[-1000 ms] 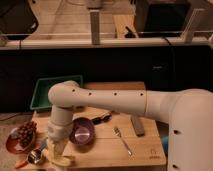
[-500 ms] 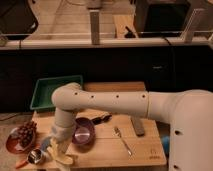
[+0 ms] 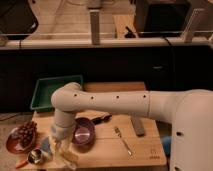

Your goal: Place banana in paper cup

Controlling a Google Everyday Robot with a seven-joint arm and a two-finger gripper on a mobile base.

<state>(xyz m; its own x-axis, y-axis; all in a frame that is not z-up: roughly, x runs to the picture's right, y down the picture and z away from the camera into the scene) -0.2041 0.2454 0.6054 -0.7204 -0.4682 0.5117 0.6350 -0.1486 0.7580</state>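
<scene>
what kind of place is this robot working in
Probably a kitchen-style test counter in an office or lab. A wooden board holds a purple bowl, a metal fork and a plate of dark red grapes. The gripper hangs near the pale yellow banana.

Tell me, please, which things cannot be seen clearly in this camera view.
- Gripper: low at the table's front left, blurred together with the banana.
- Paper cup: not distinguishable; the arm covers that area.
- Light-blue cup: mostly behind the gripper.
- Blue object: hidden by the robot's body.
</scene>
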